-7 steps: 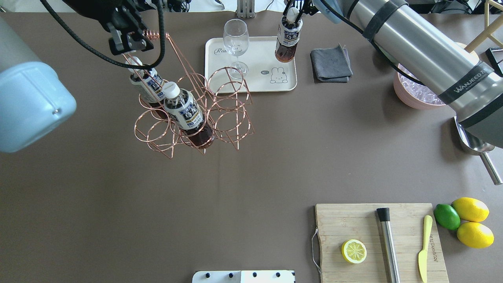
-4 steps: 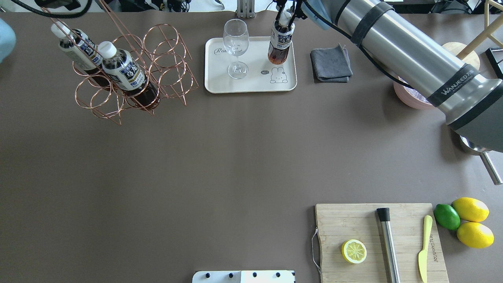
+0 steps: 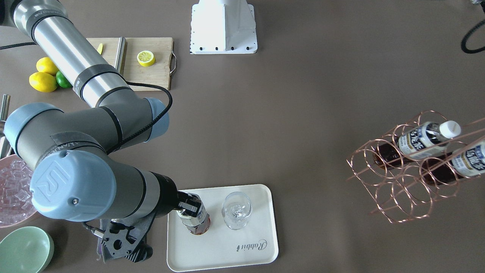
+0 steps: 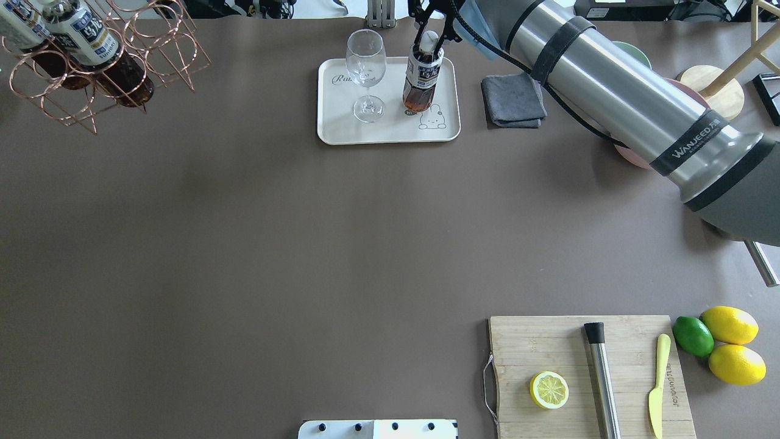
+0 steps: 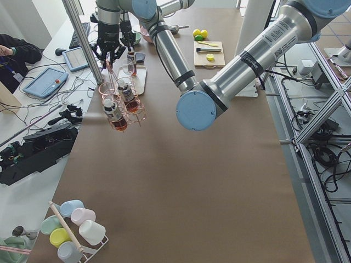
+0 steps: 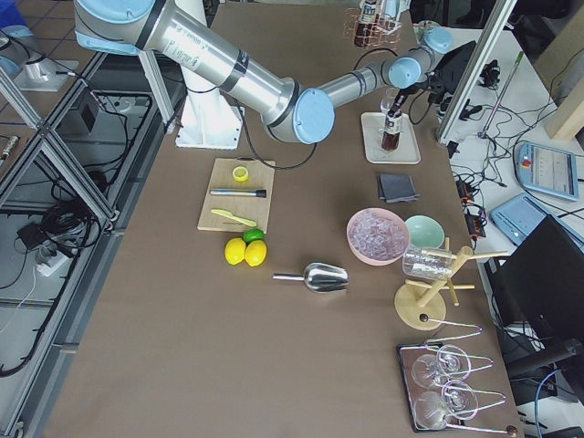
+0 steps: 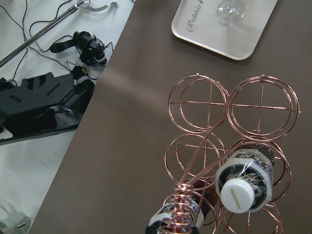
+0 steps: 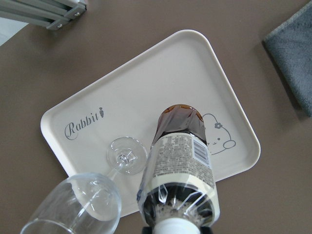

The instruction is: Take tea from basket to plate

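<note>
My right gripper is shut on the white cap of a tea bottle, held upright. The bottle's base is at the cream plate by the bear drawing. I cannot tell whether it touches. It also shows in the right wrist view as the tea over the plate. The copper wire basket hangs tilted above the table's far left corner with two tea bottles in it. Its handle rises toward the left wrist camera. The left gripper shows only in the exterior left view, shut on the basket's handle.
A stemmed glass stands on the plate just left of the held bottle. A grey cloth lies right of the plate. Pink ice bowl and green bowl sit beyond it. Cutting board, lemons lie near right.
The basket with its two bottles has swung from beside the plate to the far left corner. My right gripper has brought the tea inward from the plate's right edge and lower, beside the glass.
</note>
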Controlling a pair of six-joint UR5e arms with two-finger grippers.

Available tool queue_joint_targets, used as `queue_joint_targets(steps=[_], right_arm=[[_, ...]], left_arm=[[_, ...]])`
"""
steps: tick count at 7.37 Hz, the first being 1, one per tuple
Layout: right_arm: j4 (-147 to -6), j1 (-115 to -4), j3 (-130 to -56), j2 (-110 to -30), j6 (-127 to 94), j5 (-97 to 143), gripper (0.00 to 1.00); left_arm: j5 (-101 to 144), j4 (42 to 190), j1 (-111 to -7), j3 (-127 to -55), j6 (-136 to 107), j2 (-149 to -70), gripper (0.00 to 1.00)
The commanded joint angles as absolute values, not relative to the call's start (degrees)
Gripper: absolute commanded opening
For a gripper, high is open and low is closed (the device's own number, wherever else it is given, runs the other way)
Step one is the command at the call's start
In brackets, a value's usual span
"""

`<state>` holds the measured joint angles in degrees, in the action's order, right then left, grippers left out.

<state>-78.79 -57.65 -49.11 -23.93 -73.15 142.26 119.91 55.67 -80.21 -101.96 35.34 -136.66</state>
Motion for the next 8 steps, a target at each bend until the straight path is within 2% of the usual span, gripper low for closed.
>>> queue_joint_targets(steps=[1, 2, 3, 4, 6, 8], right_arm=[[-78.84, -56.87, -49.57, -24.17, -73.04, 142.12, 0.0], [-78.84, -56.78, -49.57, -24.34, -73.04, 142.12, 0.23], [-78.84, -56.52, -49.57, -24.43, -73.04, 142.03, 0.61], [-78.84, -56.51, -49.66, -24.43, -73.04, 142.03, 0.73], [-79.53, -57.12, -53.23, -24.78, -73.12, 142.47, 0.91], [-86.01, -58.09, -66.81, -32.47, -71.12, 142.91, 0.95]], left_arm=[[119.88, 68.4, -82.71, -91.71, 42.5, -134.14, 0.0], [119.8, 72.73, -82.53, -89.49, 47.06, -133.6, 0.0], [119.79, 73.56, -82.36, -88.6, 53.03, -133.51, 0.0], [119.79, 74.17, -82.44, -88.16, 57.09, -133.42, 0.0], [119.36, 77.75, -82.35, -84.93, 57.57, -133.68, 0.0], [119.27, 82.42, -82.53, -81.05, 57.48, -133.94, 0.0]])
